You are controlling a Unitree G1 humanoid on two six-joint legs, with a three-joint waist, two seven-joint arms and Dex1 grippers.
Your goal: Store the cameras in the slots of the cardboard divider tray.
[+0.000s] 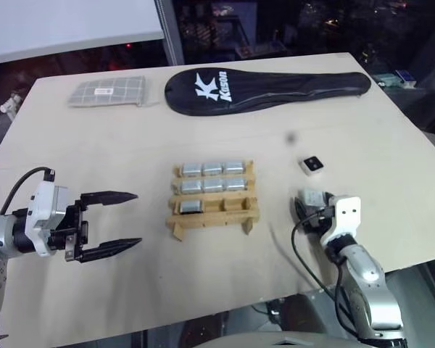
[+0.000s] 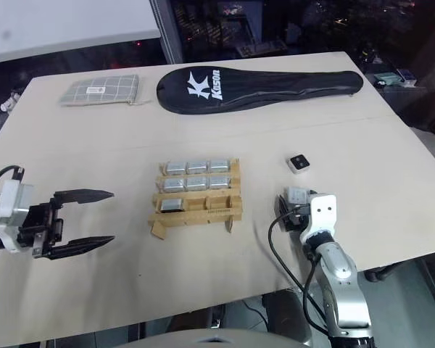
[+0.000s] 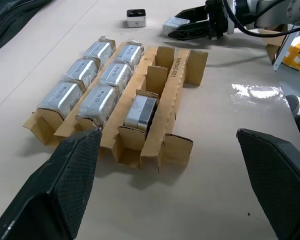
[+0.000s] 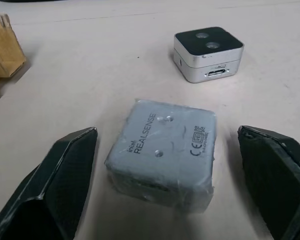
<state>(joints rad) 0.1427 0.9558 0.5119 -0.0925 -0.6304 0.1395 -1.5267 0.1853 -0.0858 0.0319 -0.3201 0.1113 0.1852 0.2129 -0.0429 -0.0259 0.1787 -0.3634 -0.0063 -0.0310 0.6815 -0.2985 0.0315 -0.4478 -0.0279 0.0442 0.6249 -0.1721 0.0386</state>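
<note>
The cardboard divider tray (image 1: pixel 248 215) sits mid-table. Its far and middle rows each hold three silver-grey cameras (image 1: pixel 213 168), and the near row holds one (image 1: pixel 191 206) in its left slot, beside two bare slots. To the tray's right, a wrapped grey camera (image 4: pixel 162 150) lies on the table between the fingers of my right gripper (image 1: pixel 304 206). The jaws are open, with a gap on each side of it. Just beyond it lies another camera (image 1: pixel 312 164), black face up. My left gripper (image 1: pixel 135 219) hovers open left of the tray, holding nothing.
A long black racket cover (image 1: pixel 268 87) lies along the table's far side, with a grey checked pouch (image 1: pixel 107 91) to its left. The table's front edge runs close under both arms.
</note>
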